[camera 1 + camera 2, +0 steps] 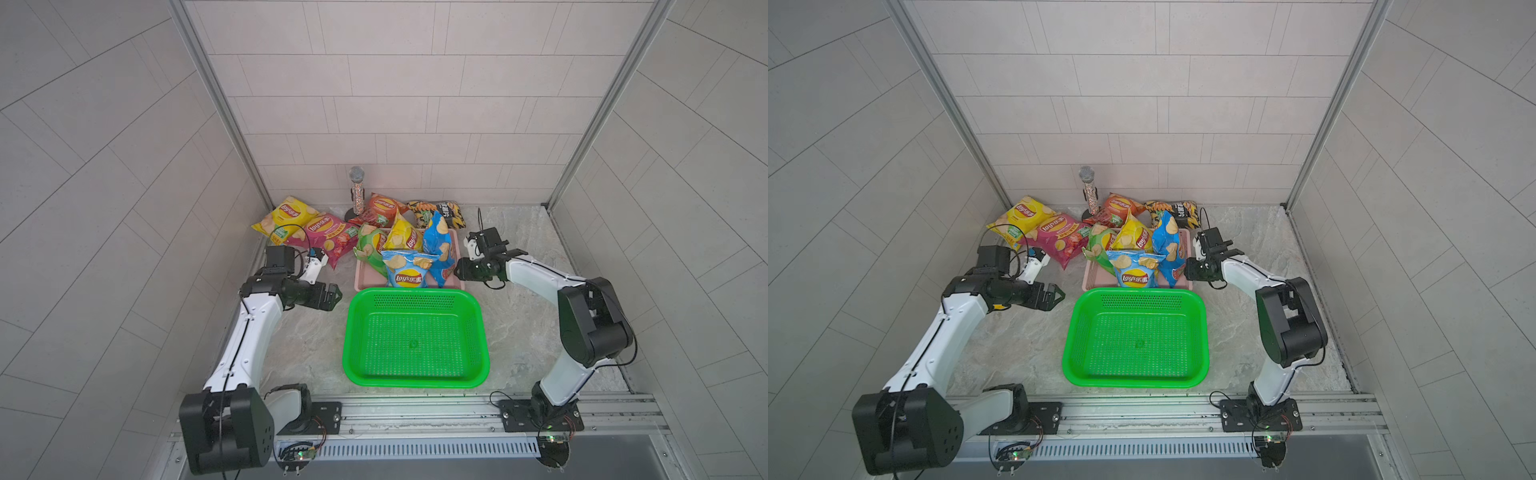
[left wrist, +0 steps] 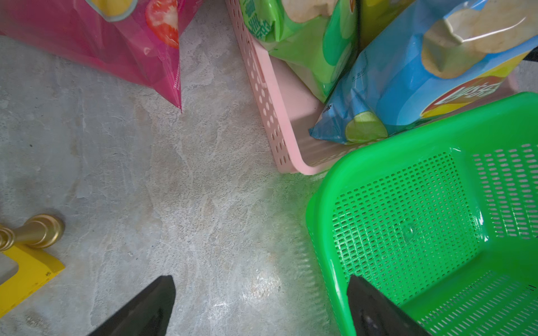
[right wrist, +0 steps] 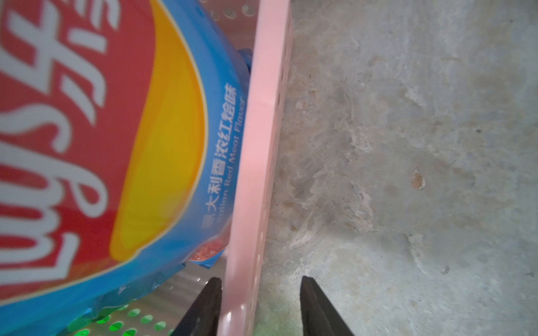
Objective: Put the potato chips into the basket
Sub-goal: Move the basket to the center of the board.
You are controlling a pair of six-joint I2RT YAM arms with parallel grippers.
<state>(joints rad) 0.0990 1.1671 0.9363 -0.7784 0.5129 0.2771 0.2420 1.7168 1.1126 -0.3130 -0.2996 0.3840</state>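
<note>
Several potato chips bags lie at the back: a yellow one, a magenta one, a red one and a black one. Others stand in a pink tray, among them a blue bag. The green basket in front of the tray holds nothing. My right gripper straddles the tray's right wall: one finger is inside against it, the other outside with a gap. My left gripper is open over bare table beside the basket's left rim.
A glittery microphone stands on a black stand at the back, between the bags. In the left wrist view a yellow plastic piece and a gold fitting lie on the table. Walls close in both sides and the back.
</note>
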